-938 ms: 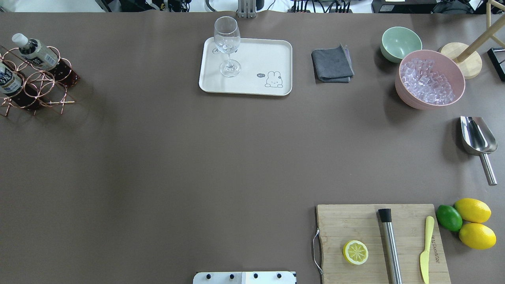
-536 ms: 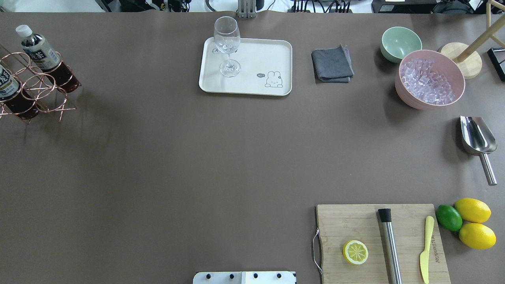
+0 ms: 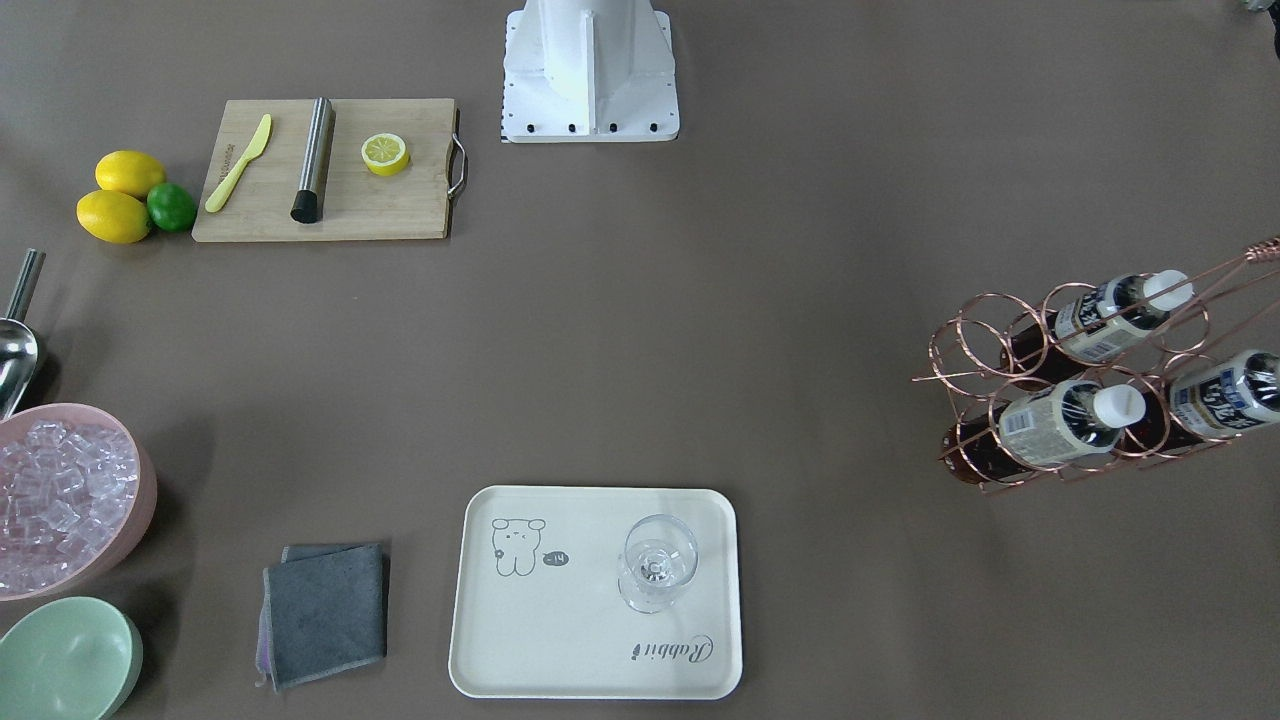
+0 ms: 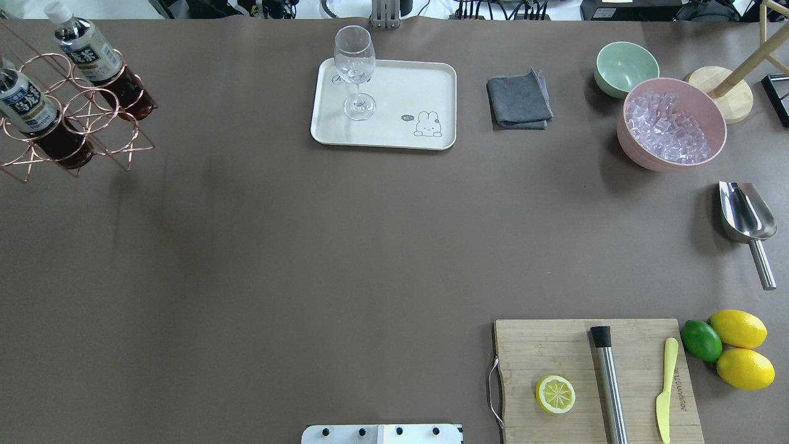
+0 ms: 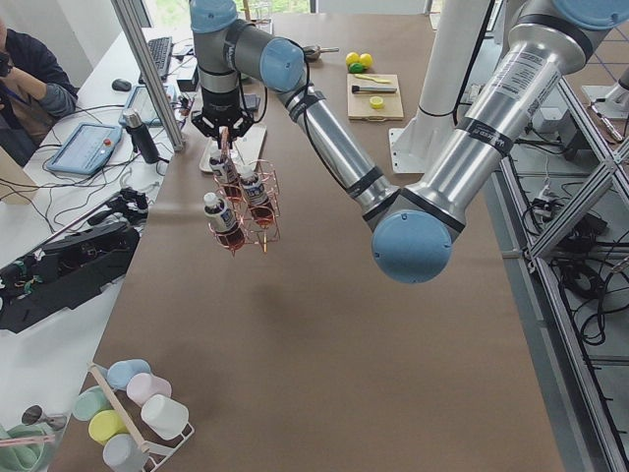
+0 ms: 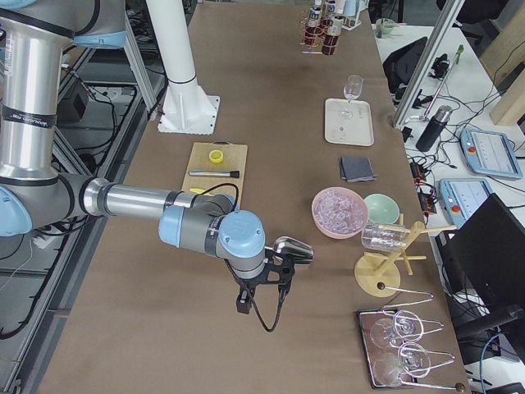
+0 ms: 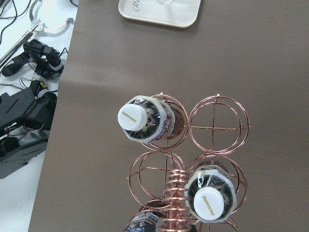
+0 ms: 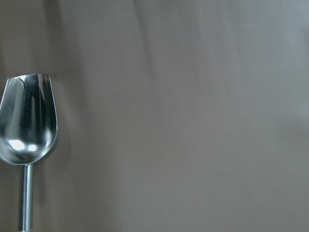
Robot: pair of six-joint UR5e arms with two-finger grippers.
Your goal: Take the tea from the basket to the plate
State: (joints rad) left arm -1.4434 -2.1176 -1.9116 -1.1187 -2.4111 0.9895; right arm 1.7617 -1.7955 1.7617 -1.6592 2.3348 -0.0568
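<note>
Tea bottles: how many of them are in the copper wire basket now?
3. All sit in the basket: one tea bottle in the row nearer the robot, two more in the far row. None seems hidden.

The rose-gold wire basket (image 7: 175, 193) hung tilted above the left end of the counter (image 4: 308, 246). Three small tea bottles (image 3: 1065, 425), white-capped, pale-labelled and dark red-brown, sat in its rings. The cream rectangular plate (image 3: 560, 640) lay flat, well apart, near the far edge.
</note>
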